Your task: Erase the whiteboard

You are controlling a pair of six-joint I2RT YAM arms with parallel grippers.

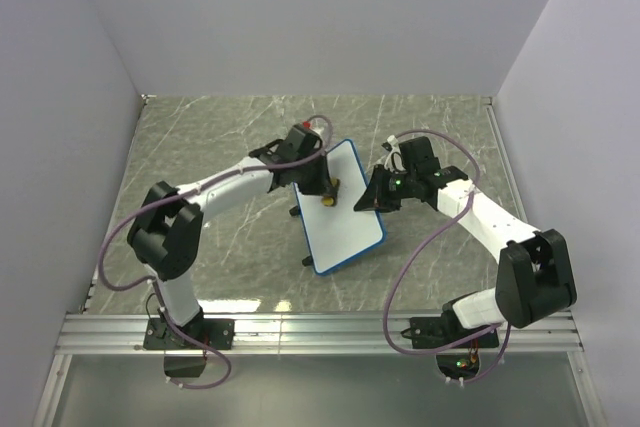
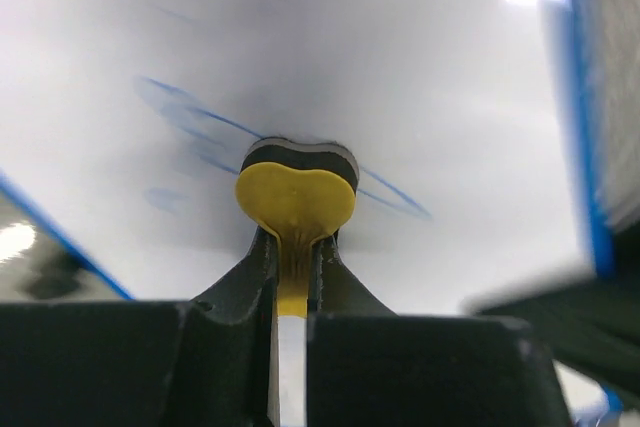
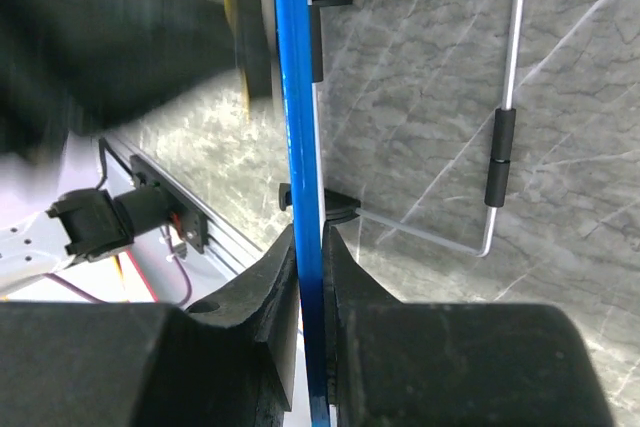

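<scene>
The whiteboard [image 1: 345, 212], white with a blue frame, stands tilted mid-table. My left gripper [image 1: 325, 190] is shut on the yellow eraser [image 2: 296, 195], which presses against the board face [image 2: 420, 77] over blue scribbles [image 2: 190, 122]. My right gripper [image 1: 372, 199] is shut on the board's blue right edge [image 3: 297, 107], seen edge-on between the fingers [image 3: 340, 277] in the right wrist view. A wire stand [image 3: 505, 112] with black sleeves shows behind the board.
The grey marble table [image 1: 220, 147] is ringed by white walls. A metal rail [image 1: 320, 332] runs along the near edge by the arm bases. The left arm's blurred body [image 3: 120, 37] fills the upper left of the right wrist view.
</scene>
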